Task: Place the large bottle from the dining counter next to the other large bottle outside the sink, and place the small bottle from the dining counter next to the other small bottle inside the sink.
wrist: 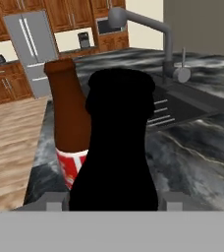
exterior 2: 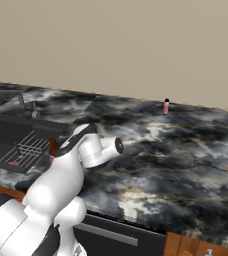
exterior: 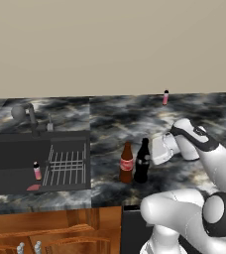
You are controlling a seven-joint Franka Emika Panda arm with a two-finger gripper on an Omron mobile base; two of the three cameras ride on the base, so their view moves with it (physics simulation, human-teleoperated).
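Two large bottles stand upright side by side on the counter right of the sink: the black bottle and the brown bottle. Two small bottles: one inside the sink, one far back on the counter. The gripper has its fingers spread either side of the black bottle, which rises between them; whether they touch it I cannot tell

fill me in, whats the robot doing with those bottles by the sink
The gripper sits at the black bottle, which stands upright beside the brown bottle on the counter right of the sink. One small pink bottle stands in the sink; another waits at the counter's far edge.
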